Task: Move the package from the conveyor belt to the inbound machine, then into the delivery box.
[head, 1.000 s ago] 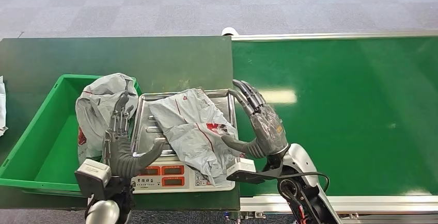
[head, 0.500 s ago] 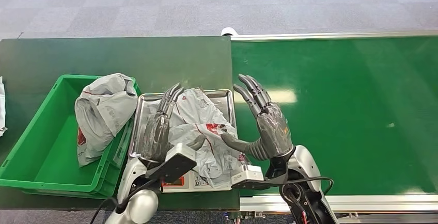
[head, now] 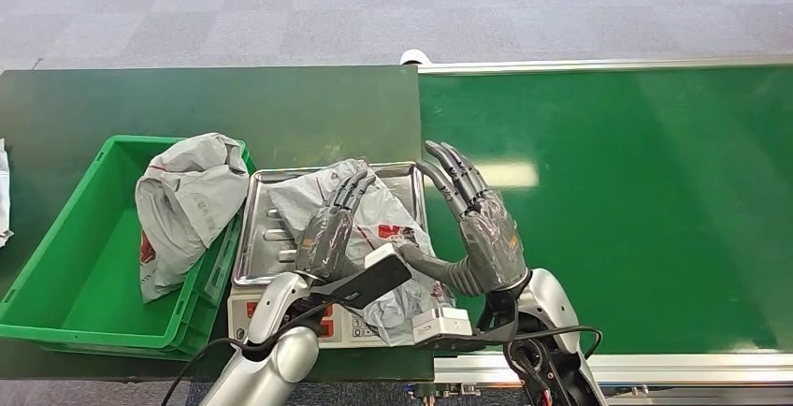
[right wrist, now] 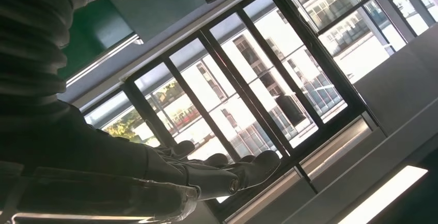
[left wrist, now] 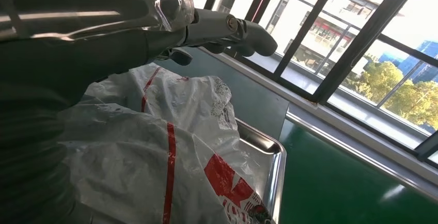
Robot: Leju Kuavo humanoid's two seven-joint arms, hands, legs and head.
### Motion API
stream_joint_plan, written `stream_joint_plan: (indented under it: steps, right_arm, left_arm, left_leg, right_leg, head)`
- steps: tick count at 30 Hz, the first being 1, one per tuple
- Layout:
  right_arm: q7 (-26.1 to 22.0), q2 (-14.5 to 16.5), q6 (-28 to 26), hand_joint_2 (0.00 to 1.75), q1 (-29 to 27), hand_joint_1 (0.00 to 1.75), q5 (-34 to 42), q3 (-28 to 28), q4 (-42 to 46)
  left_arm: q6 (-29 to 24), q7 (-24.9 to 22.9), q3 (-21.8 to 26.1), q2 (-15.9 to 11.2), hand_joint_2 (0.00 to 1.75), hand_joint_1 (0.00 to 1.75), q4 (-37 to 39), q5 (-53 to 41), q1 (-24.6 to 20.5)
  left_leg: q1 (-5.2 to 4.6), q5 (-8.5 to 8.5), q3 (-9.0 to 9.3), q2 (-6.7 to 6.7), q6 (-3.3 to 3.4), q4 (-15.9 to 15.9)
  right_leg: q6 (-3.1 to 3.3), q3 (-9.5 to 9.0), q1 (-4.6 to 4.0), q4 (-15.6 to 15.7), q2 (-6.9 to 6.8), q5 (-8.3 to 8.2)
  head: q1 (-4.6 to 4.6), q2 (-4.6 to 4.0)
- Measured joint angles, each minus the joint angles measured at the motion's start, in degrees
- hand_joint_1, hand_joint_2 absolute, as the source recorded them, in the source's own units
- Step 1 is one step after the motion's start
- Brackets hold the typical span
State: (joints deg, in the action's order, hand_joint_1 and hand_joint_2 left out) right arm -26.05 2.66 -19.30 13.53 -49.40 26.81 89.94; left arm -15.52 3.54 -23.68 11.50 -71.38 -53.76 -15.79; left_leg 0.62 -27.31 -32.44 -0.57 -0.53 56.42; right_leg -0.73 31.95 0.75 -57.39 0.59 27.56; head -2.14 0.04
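A crumpled grey package (head: 388,211) with red markings lies on the steel tray (head: 271,202) of the inbound machine (head: 245,311). My left hand (head: 327,235) lies flat over the package's near left part, fingers stretched forward and gripping nothing. In the left wrist view those fingers (left wrist: 227,28) hover just above the package (left wrist: 155,146), beside the tray rim (left wrist: 274,157). My right hand (head: 479,224) stands open at the tray's right edge, fingers up, with its thumb reaching toward the package. In the right wrist view the right hand (right wrist: 170,182) holds nothing.
A green delivery box (head: 65,266) sits left of the machine and holds another grey package (head: 182,205). The green conveyor belt (head: 636,210) stretches to the right. The dark green table (head: 215,102) lies behind the tray. White material (head: 4,191) shows at the left edge.
My left hand has swung right from the box's edge across the tray and now lies over the package. The right hand has barely shifted. The package looks about the same.
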Motion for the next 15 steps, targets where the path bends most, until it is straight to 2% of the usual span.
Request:
stream_joint_plan:
  steps: [12, 15]
  right_arm:
    - [0.0, 0.1, 0.0, 1.75, 0.0, 0.0, 0.0, -0.2, 0.2]
    - [0.0, 0.1, 0.3, 1.75, -0.1, 0.0, -0.2, -0.3, 0.3]
  left_arm:
    - [0.1, -0.2, -0.1, 0.1, 1.75, 0.0, 2.0, -0.3, -0.3]
    - [1.9, -1.6, -0.1, 0.1, 1.75, 0.0, 2.5, -1.4, -0.6]
  left_leg:
    - [0.0, 0.0, 0.0, 0.0, 0.0, 0.0]
    - [0.0, 0.0, 0.01, -0.01, 0.0, 0.0]
  right_leg:
    - [0.0, -0.01, 0.0, 0.0, 0.0, 0.0]
    - [0.0, -0.01, 0.0, 0.0, 0.0, 0.0]
  head:
    - [-0.01, 0.0]
    - [0.01, 0.01]
